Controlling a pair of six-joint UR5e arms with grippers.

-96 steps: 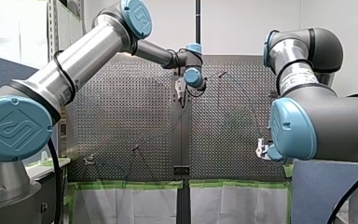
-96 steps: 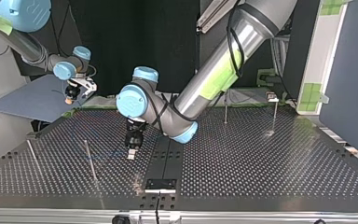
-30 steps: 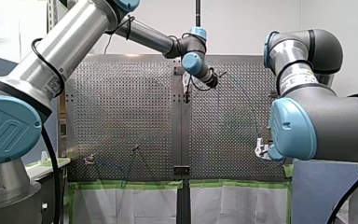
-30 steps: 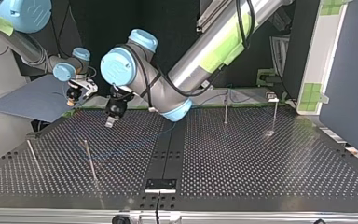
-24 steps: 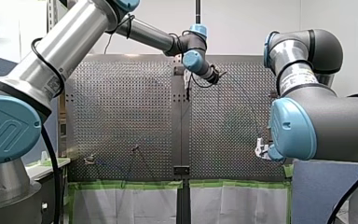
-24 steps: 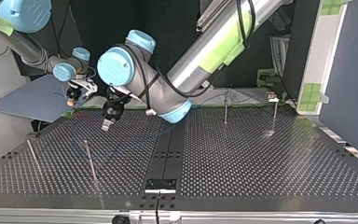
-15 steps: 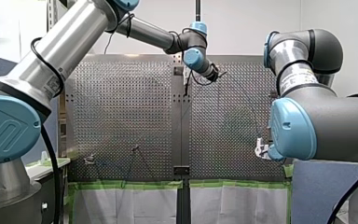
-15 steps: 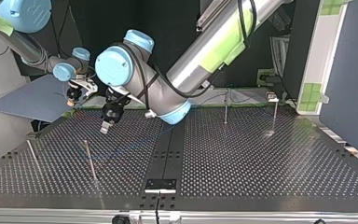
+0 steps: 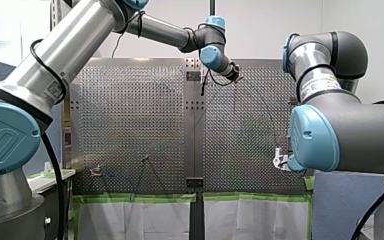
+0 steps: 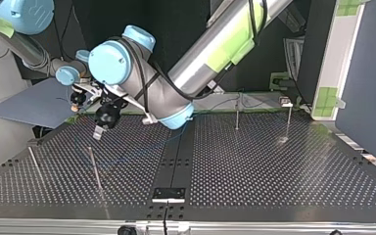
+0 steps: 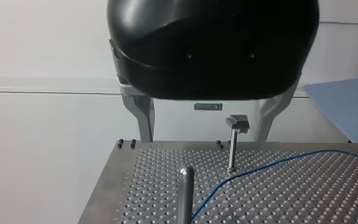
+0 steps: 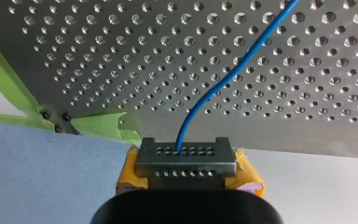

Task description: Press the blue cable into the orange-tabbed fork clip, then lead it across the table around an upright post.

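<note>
The blue cable (image 12: 223,84) leaves my right gripper (image 12: 186,154), which is shut on its end between yellow pads, and crosses the perforated table (image 12: 98,56). In the top view that gripper (image 10: 77,101) hangs at the table's back left corner. My left gripper (image 10: 99,132) hovers close by over the table, black with metal fingers (image 11: 143,119) spread open and nothing between them. Ahead of my left gripper (image 11: 206,134) stand a round-topped post (image 11: 185,186) and a thin post with a clip head (image 11: 237,124). The cable (image 11: 270,165) runs past that post's foot. No orange tab shows.
In the top view, two posts (image 10: 94,169) (image 10: 34,164) stand at the table's left, and two more (image 10: 236,116) (image 10: 288,115) at the back right. A blue board (image 10: 34,105) lies beyond the back left corner. Green tape (image 12: 9,88) lines the table's edge.
My left arm has swung toward the top view's left, closer to my right gripper, with its fingers still open. My right arm has stayed put, still gripping the cable.
</note>
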